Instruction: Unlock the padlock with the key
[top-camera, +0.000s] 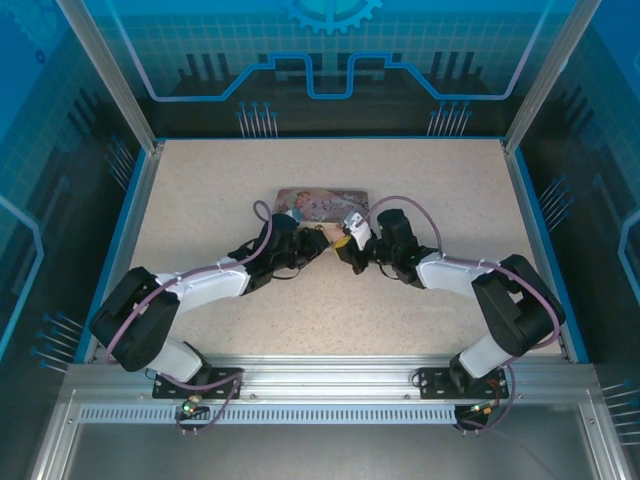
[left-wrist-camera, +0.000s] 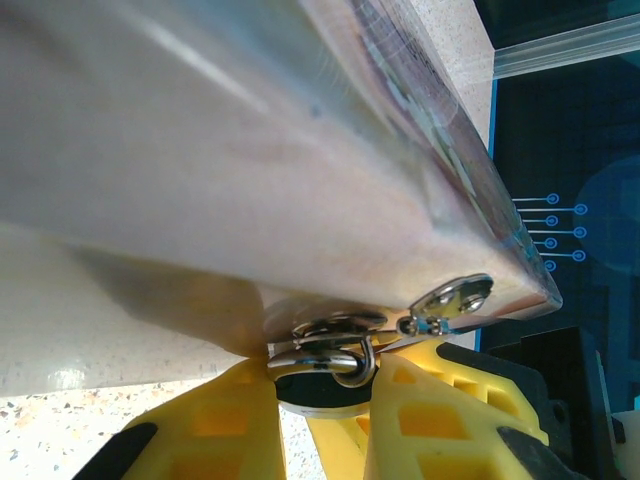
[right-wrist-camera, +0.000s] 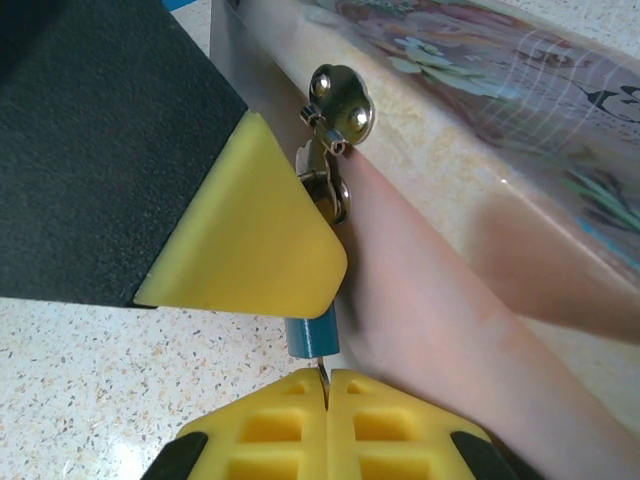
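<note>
**At the tin's front edge, key tip meets padlock**

Against the front wall of the tin, the padlock (right-wrist-camera: 312, 336) hangs by its shackle from the metal hasp (right-wrist-camera: 340, 105). Its small blue body points away from the lid, and only its lower end shows past a yellow finger. The key (right-wrist-camera: 323, 374), a thin dark sliver, stands end-on at the bottom of that blue body. Whether it has entered the keyhole cannot be told.

The right end effector (right-wrist-camera: 326, 388) has its two yellow fingers pressed together on the key, with only the tip poking out. The left end effector (left-wrist-camera: 325, 378) pinches the padlock from the other side. In its wrist view the silver shackle loops and the dark body sit between the yellow fingers (left-wrist-camera: 230, 430).

From above, the two end effectors meet nose to nose just in front of the pink illustrated tin (top-camera: 320, 203). The tin lies flat near the middle of the speckled surface (top-camera: 430, 170), with both arms angled inward toward it
</note>
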